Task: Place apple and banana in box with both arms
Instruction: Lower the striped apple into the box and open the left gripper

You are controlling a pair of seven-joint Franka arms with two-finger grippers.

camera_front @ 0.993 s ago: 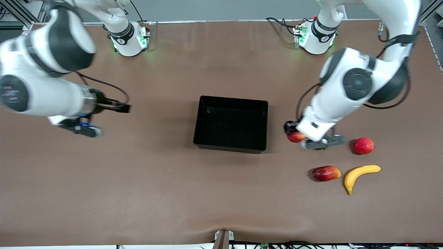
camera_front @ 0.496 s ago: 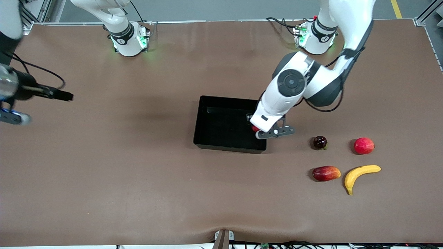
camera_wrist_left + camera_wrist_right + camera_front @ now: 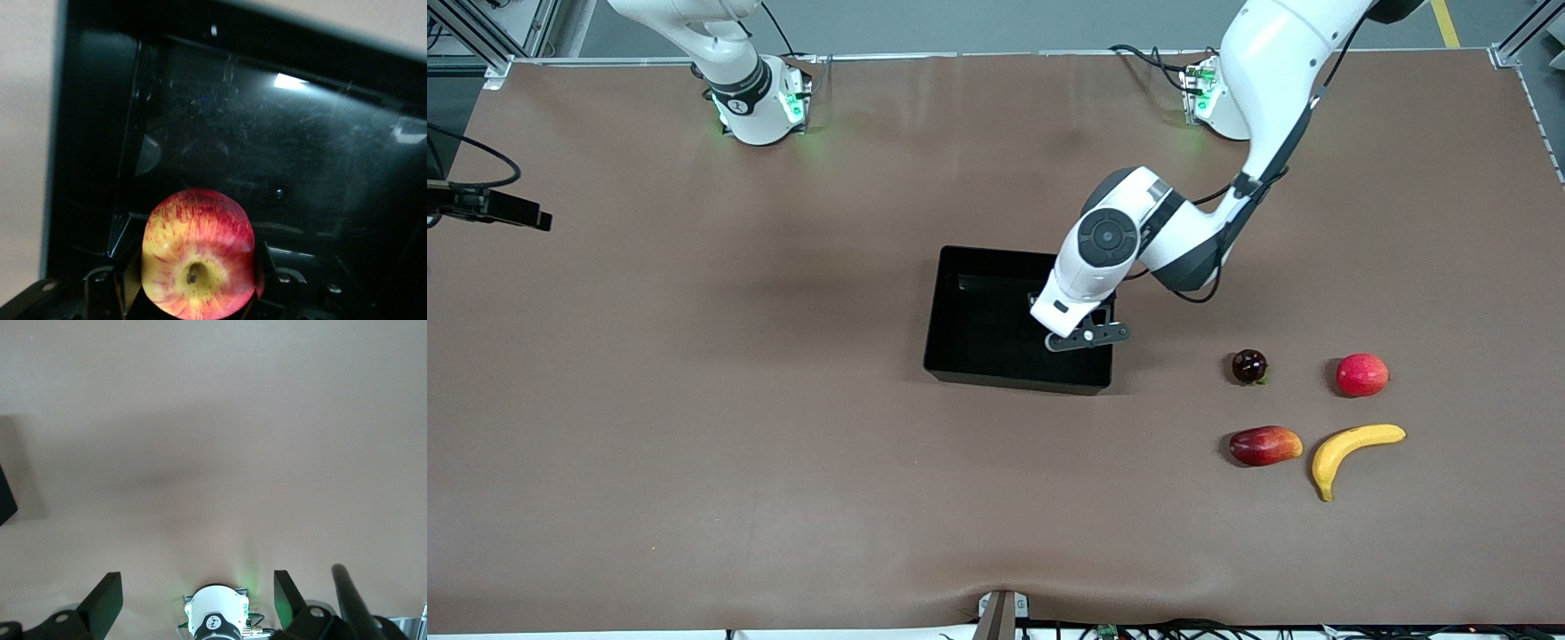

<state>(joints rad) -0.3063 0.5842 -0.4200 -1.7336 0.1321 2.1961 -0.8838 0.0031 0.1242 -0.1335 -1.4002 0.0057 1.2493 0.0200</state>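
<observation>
Apple over the box — left claw clamped on it
Apple firm, smooth, apt to roll; box below; right claw wide, waiting — banana best held mid-curve

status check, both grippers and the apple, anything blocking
Left gripper shut on apple, over the box. Right gripper open, waiting over bare table. Banana untouched. Nothing blocking.

I read no text, label, brand, number or sign on anything around my claws; small base markings are illegible.
</observation>
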